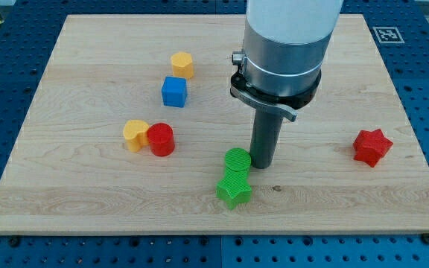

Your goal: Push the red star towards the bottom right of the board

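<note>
Patience pays on this step, because you have no jaws to release or clench, only a bare rod whose tip (262, 165) rests on the counter (65, 193) near its middle, just beside the green cylinder (237, 159) and close to the green star (234, 190) in front of it. Your target, the red star (371, 147), sits well apart from the tip, near the counter's right edge and roughly level with it.

You want the star to travel toward the bottom right corner, so judge your contact point as its upper-left side. Bring the tip round above and to the left of the star first, keeping clear of both green blocks as you leave them. Then push diagonally through the star's centre; an off-centre push will likely spin it or let it slip past the rod. The yellow hexagon (182, 65), blue cube (174, 91), yellow heart (135, 135) and red cylinder (161, 139) lie far off your path.
</note>
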You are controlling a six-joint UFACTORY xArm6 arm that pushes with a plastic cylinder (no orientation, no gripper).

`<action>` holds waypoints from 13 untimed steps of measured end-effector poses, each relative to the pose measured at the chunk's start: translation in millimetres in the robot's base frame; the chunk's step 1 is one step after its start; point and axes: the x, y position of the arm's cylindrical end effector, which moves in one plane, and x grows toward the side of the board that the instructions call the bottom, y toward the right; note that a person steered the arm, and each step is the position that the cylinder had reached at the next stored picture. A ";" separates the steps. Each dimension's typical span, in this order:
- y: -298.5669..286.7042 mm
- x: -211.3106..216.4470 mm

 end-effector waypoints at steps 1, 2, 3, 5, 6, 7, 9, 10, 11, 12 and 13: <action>0.0 -26.5; 8.5 -70.2; 65.6 -71.4; 135.8 -44.4; 139.7 -44.7; 163.6 -44.7; 163.4 -20.3; 151.3 -18.8; 94.1 -18.9; 17.1 -28.2; -53.3 -56.5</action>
